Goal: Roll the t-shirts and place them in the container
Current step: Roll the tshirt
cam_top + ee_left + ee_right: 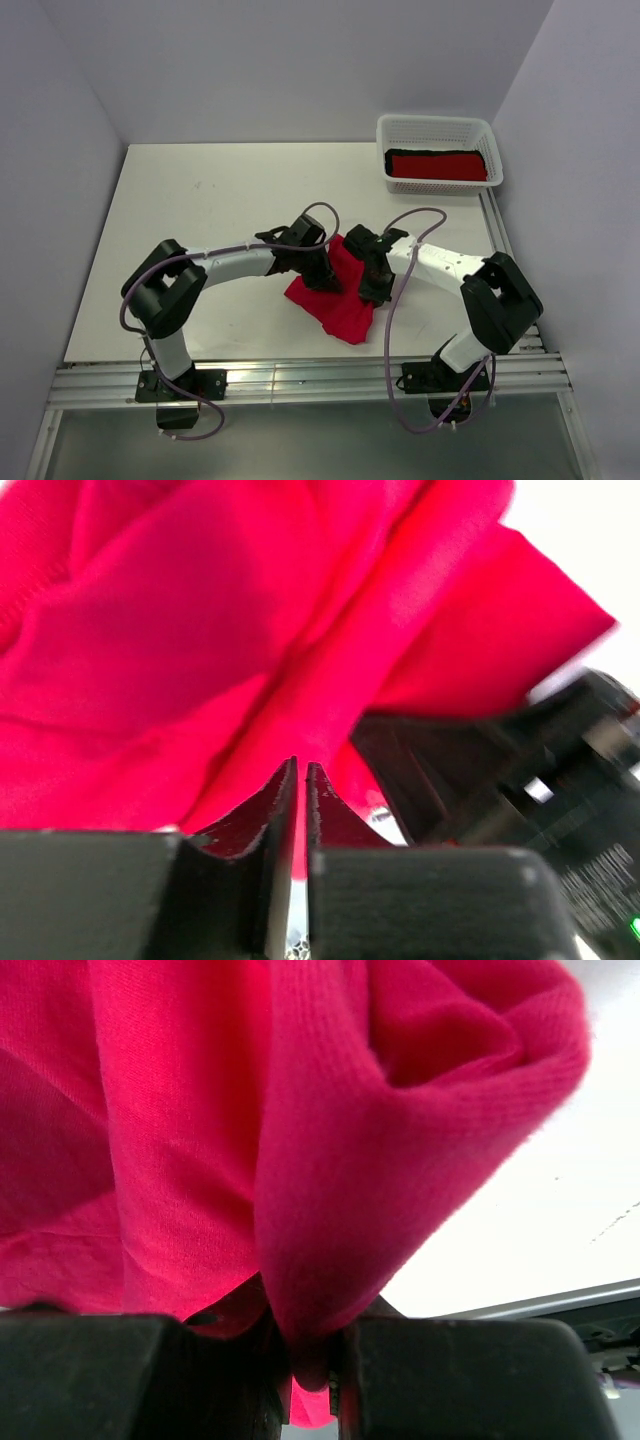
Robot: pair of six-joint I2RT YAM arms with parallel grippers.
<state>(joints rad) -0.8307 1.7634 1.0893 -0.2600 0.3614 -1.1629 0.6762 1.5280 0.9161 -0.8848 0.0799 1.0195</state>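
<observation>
1. The top view alone shows the whole layout: a bright pinkish-crimson cloth t-shirt (340,305) lies crumpled on the white desk (220,200) near its front edge, between the two arms
2. In that view the left hand (322,280) is down on the t-shirt's left side and the right hand (372,290) on its right side, the two close together
3. Only the top view takes in the white plastic mesh basket (440,128) at the desk's far right corner, which holds a deep red rolled cloth bundle (437,166) with a black cloth bundle (430,152) showing along its far edge
4. The top view hides the fingers; the wrist views show them
5. The left wrist view shows the left hand (302,765) closed to a thin slit, with a fold of the t-shirt (200,630) running down to its tips; whether cloth is pinched there, I cannot tell
6. The same view catches the black body of the right hand (520,780) just beside it, against the cloth
7. The right wrist view shows the right hand (305,1360) gripping a thick fold of the t-shirt (350,1160), which bunches above and drops into the gap between the fingers, with the desk (520,1210) beyond
</observation>
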